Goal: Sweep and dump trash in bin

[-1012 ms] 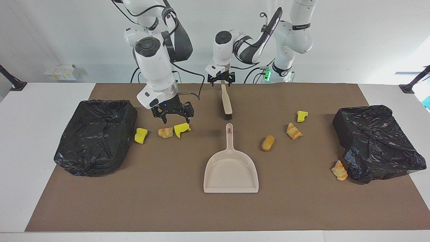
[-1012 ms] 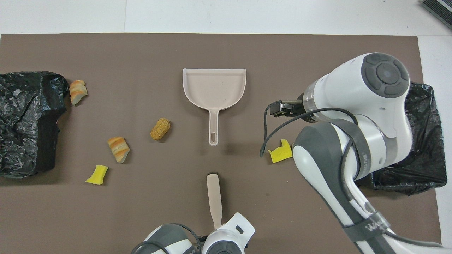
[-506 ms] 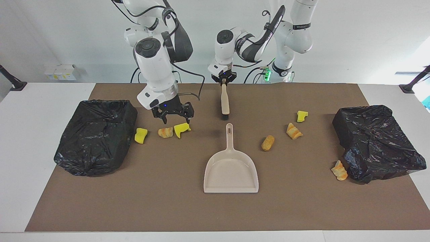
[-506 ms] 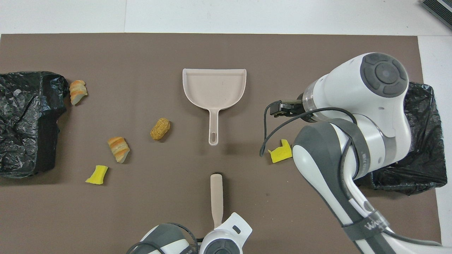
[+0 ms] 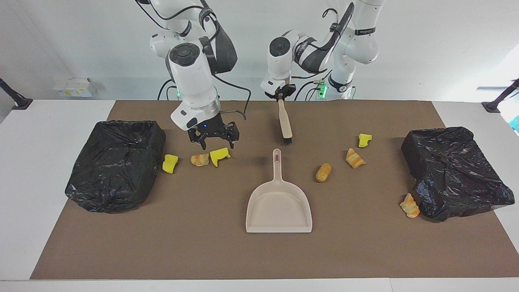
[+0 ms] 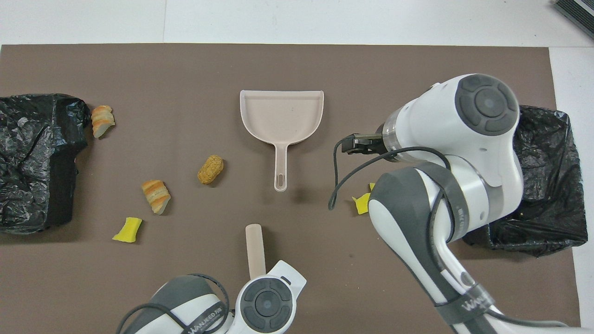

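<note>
Trash (image 5: 323, 172) is all on the brown mat, seven pieces, none in the pan or a bin. The biggest things are the two black-bagged bins, the right-end bin (image 5: 115, 162) at the right arm's end of the table and the left-end bin (image 5: 454, 170) at the left arm's end. Between them lies the beige dustpan (image 5: 279, 207), its handle pointing toward the robots.

The brush (image 5: 285, 121) is what has changed. A second ago it lay with the left gripper (image 5: 282, 96) spread around the top of its handle. Now the fingertips are clamped on that handle end. The brush slants gently, bristles down, and has swung a little toward the left arm's end. Whether the bristles touch the mat I cannot tell. So the tool is in hand and sweeping can begin, though no piece has been moved.

The right gripper (image 5: 214, 138) has drifted slightly toward the table's middle. It hovers with its fingers apart and empty, high above the table, close to a cluster of three near the right-end bin: the large sponge chunk (image 5: 219, 156), the small croissant (image 5: 200, 159) and the sponge chunk nearest the bin (image 5: 170, 163).

Toward the left arm's end lie the bread roll (image 5: 323, 172), the striped croissant (image 5: 354, 158) and the small sponge chunk (image 5: 364, 140). The last croissant (image 5: 409, 206) rests against the left-end bin.
</note>
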Available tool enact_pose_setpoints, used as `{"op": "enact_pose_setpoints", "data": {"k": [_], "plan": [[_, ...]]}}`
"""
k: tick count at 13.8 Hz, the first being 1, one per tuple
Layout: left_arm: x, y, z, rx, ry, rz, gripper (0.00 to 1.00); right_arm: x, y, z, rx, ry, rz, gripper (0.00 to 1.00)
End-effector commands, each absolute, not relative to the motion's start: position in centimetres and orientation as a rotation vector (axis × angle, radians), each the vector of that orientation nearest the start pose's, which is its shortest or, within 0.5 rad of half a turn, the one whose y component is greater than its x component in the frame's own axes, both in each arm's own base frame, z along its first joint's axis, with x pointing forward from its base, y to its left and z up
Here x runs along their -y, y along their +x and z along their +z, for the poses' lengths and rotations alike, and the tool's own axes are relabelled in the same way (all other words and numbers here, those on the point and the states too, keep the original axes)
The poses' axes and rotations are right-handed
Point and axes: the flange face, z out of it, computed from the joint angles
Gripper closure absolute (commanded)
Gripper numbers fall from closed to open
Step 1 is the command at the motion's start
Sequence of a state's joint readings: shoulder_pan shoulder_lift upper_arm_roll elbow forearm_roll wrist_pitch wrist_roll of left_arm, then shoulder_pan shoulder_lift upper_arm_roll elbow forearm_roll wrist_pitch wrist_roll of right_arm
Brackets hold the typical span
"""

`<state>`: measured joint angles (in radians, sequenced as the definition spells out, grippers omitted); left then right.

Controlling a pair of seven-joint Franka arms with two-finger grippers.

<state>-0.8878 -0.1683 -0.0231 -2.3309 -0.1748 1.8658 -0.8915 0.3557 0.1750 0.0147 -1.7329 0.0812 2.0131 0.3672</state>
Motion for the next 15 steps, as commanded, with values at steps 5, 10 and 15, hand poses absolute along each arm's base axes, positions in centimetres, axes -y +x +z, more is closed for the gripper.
{"op": "enact_pose_setpoints", "data": {"k": [5,10,15], "plan": [[24.9,31.7,44.0,0.395,-2.867,0.494,1.00,-33.2,59.7,42.4,-0.084,-3.056,-0.211,0.00],[19.7,33.9,43.9,0.437,-2.762,0.524,1.00,-39.9,58.2,38.3,0.009,-3.104,-0.328,0.19],[13.3,36.2,43.6,0.585,-2.691,0.571,1.00,-41.7,56.8,36.9,0.050,-3.098,-0.329,0.22]]}}
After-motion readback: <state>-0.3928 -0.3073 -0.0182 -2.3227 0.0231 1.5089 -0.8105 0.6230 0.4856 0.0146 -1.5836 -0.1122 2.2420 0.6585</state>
